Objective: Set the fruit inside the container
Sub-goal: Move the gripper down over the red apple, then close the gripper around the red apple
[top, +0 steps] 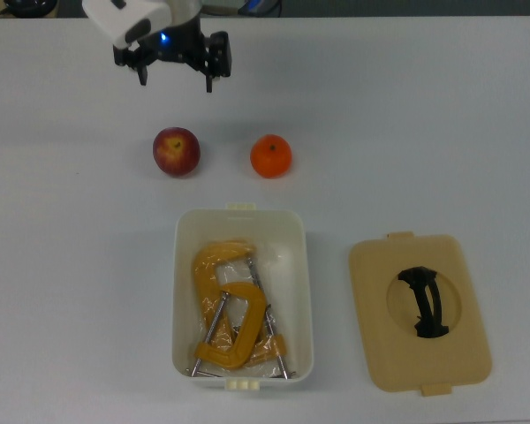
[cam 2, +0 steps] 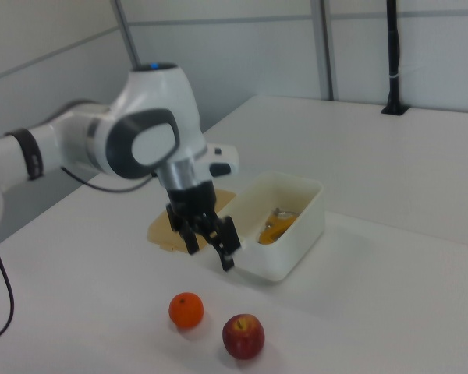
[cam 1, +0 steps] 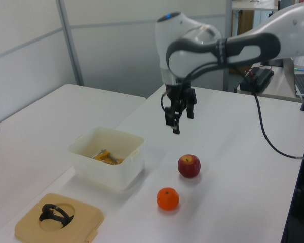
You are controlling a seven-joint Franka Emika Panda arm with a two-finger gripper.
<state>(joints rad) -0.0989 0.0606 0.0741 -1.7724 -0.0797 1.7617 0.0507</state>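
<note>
Red apple: my first fruit, the apple (top: 176, 151), sits on the white table (top: 424, 132), red with a yellowish patch near its stem; no part of me touches it.
Orange: the orange (top: 271, 155) lies just beside the apple, to the top view's right of it, bright and evenly coloured with a small dark stem dimple, also on bare table.
Container: the white plastic tub (top: 184, 291) stands open below both fruits in the top view, near them but apart, its short end with a small tab facing them.
Tub contents: yellow-orange metal clamps (top: 230, 314) already fill much of the floor, so I judge the fruit will have to rest on or beside them.
Lid: the tan lid (top: 420, 311) with its black handle lies flat on the table to the top view's right of the tub, well clear of the opening.
My gripper: my gripper (top: 176, 79) hangs above the table past the apple, toward the top view's upper edge, fingers spread apart and pointing down, with nothing between them.
Done: nothing that I can count; neither fruit is in the tub.
Left: both fruits need picking up and placing, one after the other.
Next, as I judge it: the apple is the nearer one, so coming down over it looks like my first move.
</note>
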